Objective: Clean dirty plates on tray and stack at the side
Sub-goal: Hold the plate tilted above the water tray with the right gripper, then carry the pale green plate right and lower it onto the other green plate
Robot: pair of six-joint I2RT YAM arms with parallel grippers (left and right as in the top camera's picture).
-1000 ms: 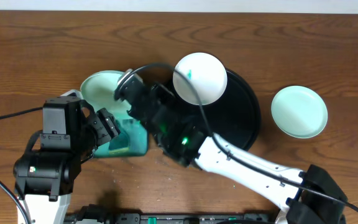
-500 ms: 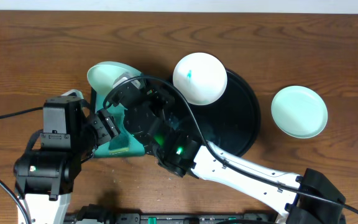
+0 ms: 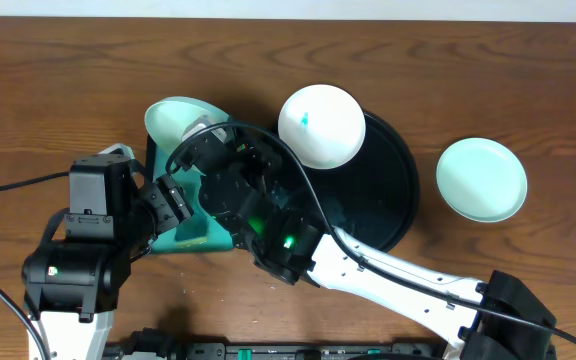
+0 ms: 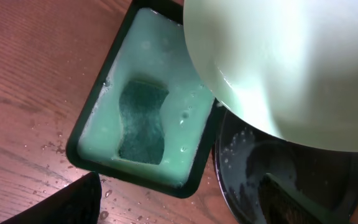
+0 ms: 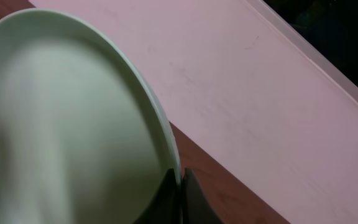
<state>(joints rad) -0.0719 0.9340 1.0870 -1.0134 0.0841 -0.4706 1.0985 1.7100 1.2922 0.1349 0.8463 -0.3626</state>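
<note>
Overhead view is showing me the right arm (image 3: 398,272) reaching across from the lower right corner to the left side of the black tray (image 3: 393,200). On the right wrist camera I am seeing the right gripper (image 5: 180,190) pinching the rim of the held plate (image 5: 67,124), with one finger on each face of it. That plate is hanging tilted, pale teal, over the far end of the rectangular tray (image 4: 135,177), which is sitting on the table (image 3: 58,90) just left of the black tray. The rectangular tray is holding foamy green water, and a dark teal sponge (image 4: 142,121) is lying in it.

On the left wrist camera the held plate is filling the upper right, glossy and wet, raised above the sponge. I cannot tell whether its lower edge is touching anything. The left gripper (image 4: 179,186) is hovering over the near edge of the rectangular tray, fingers spread wide, nothing between them.

The smeared plate (image 3: 321,125), white with a small teal mark in its middle, is resting on the upper left part of the black tray and overhanging the rim. The third plate (image 3: 481,179), pale teal, is lying flat on the table to the right of the black tray, apart from it.
</note>
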